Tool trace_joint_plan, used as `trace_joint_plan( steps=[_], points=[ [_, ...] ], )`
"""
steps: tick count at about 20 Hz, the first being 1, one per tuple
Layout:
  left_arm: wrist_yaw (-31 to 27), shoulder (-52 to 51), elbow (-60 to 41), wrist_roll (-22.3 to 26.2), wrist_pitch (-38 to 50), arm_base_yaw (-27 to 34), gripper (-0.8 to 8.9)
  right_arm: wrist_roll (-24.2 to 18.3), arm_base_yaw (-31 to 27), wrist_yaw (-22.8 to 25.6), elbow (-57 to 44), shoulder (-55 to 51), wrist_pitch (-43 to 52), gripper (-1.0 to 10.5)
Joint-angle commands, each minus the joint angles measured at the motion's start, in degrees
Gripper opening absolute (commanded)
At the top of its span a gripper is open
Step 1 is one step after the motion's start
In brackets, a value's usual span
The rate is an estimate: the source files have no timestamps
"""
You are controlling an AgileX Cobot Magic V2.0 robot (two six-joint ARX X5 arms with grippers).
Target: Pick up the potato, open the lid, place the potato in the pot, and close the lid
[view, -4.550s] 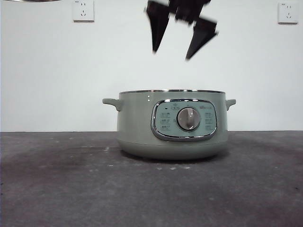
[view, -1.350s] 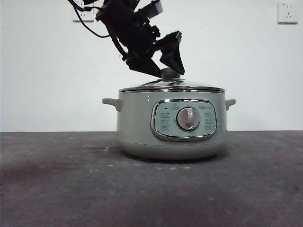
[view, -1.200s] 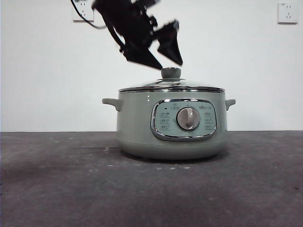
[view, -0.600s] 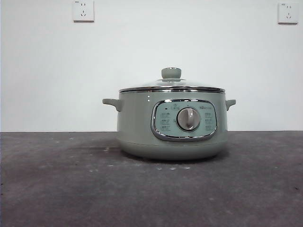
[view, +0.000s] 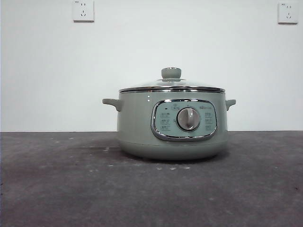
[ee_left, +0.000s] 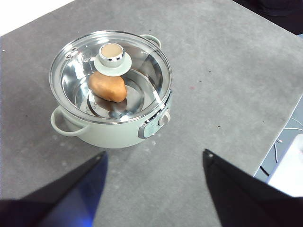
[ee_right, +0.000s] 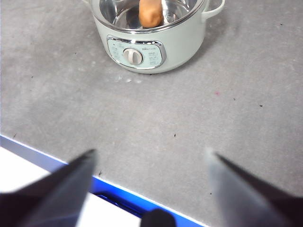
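Two grippers, both withdrawn from the front view; one second ago a black gripper hung just above the knob, and 4.3 s ago the pot stood uncovered with a gripper high over it. Half a second ago the front view already matched the present one.

Pot upright on the grey bench, control panel and dial facing the front camera, one small handle at each side. Lid seated level on the rim, closed, steel edge flush all round, knob on top at centre.

Potato inside the pot, resting on the steel floor, seen through the glass beside and partly under the knob in the left wrist view; also visible through the lid in the right wrist view.

Left gripper raised well clear of the pot and to one side of it, looking down on lid and bench; jaws spread wide, nothing between them. Right gripper raised on the panel side of the pot, well apart from it, near the bench edge; jaws likewise spread wide and empty.

Two wall sockets on the white wall behind.
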Motion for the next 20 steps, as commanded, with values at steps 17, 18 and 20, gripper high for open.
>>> trace_joint_plan(
  steps=[17,18,20],
  points=[
    [0.0,0.1,0.0,-0.5,0.3,0.0,-0.03,1.5,0.0,4.5,-0.3,-0.2,-1.4,0.0],
    [0.0,0.2,0.0,-0.6,1.1,0.1,-0.03,1.5,0.0,4.5,-0.3,-0.2,-1.4,0.0],
    [-0.5,0.2,0.0,1.9,1.5,0.1,-0.03,1.5,0.0,4.5,-0.3,-0.2,-1.4,0.0]
  ],
)
